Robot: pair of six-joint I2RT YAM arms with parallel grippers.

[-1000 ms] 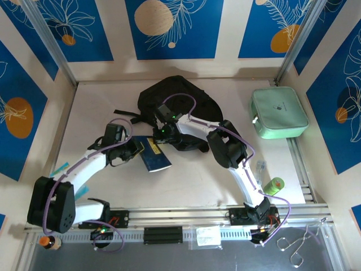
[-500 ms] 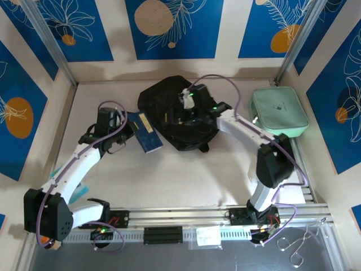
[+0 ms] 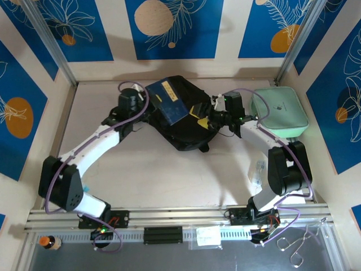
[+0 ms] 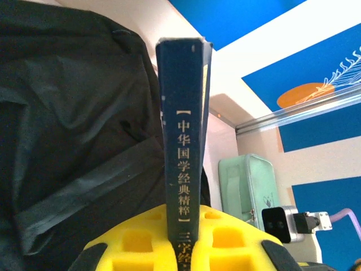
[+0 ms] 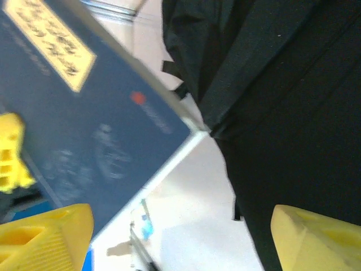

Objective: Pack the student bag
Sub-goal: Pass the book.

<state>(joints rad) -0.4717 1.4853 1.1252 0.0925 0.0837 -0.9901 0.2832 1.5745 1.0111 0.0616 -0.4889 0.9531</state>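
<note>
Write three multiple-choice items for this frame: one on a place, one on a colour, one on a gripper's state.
1. Where is the blue book?
A. Flat on the table by the arm bases
B. Held above the student bag
C. Leaning against the back wall
2. What colour is the zip pouch?
A. Red
B. Black
C. Mint green
3. How is the right gripper?
A. Open, holding nothing
B. Shut on the book
C. Shut on a bag strap
Key: 1 B, the left gripper grips it over the bag; 2 C, it is pale green in the top view; 3 A, its yellow fingers stand wide apart.
</note>
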